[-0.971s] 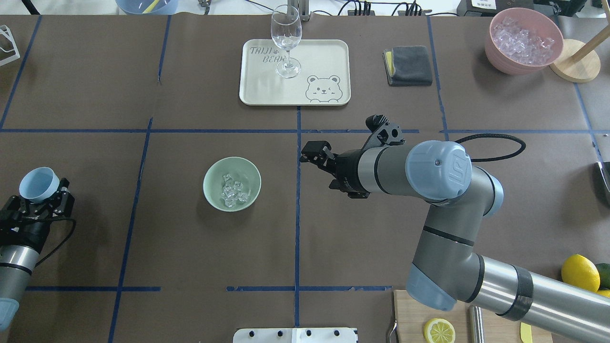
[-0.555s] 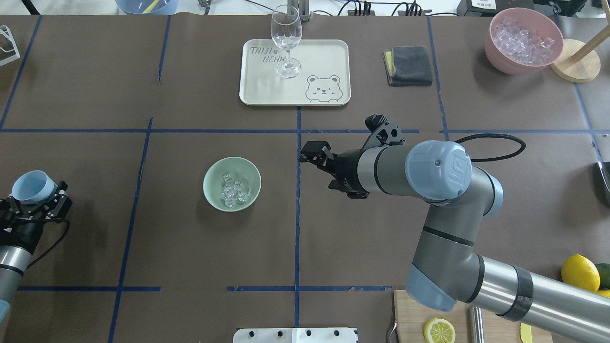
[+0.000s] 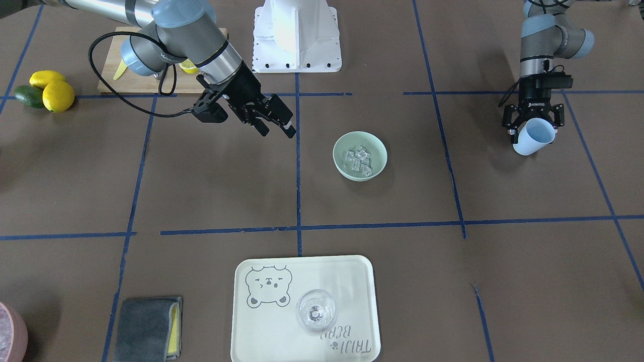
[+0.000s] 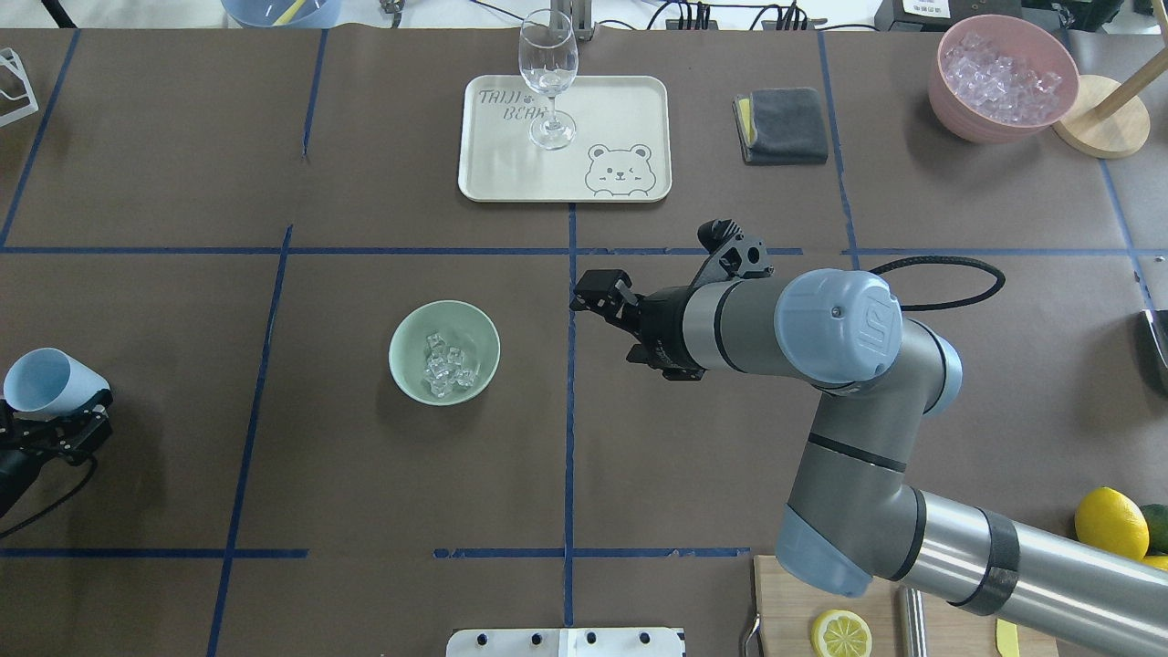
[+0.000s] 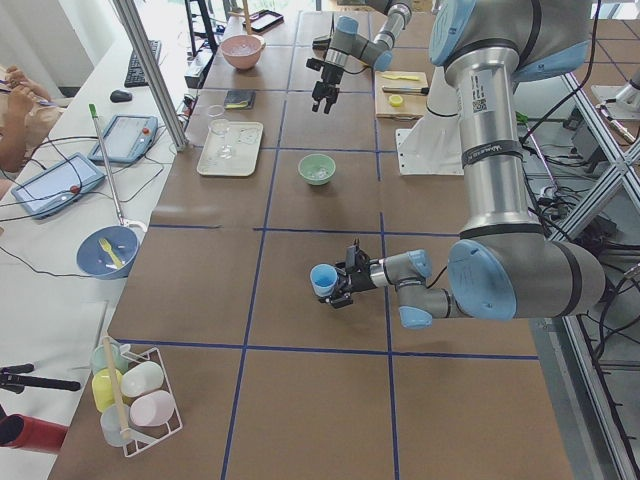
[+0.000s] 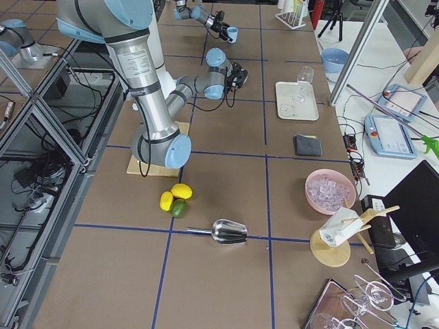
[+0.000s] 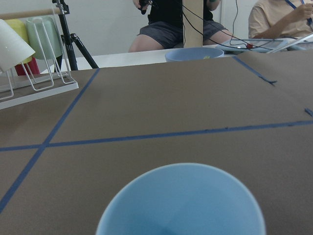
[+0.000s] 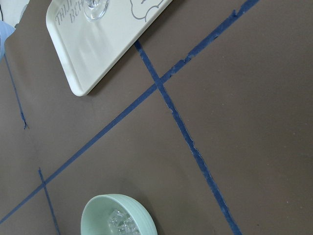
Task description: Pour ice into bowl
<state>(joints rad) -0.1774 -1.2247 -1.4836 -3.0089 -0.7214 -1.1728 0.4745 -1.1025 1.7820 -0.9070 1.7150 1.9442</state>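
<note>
I judged the pouring as practically done. On the left side, the blue cup (image 4: 46, 383) was well apart from the bowl, and in the left wrist view its inside looked empty (I saw only the smooth blue wall, no cubes). Further to the right, the mint-green bowl (image 4: 406, 351) stood upright on the brown table cover, between the two arms, and the ice (image 4: 447, 370) lay inside it as a small heap of clear cubes. I saw no cube on the table around the bowl. What remained, in my opinion, was only to bring the arms to rest.

About the jaws: the left gripper (image 3: 533, 125) was open around the blue cup, with one finger on each side of its wall, and the cup stood on the table, touching nothing else. The right gripper (image 3: 276, 128) hung in the air to the right of the bowl, near it but not touching. Its jaws were apart and there was nothing between them.
</note>
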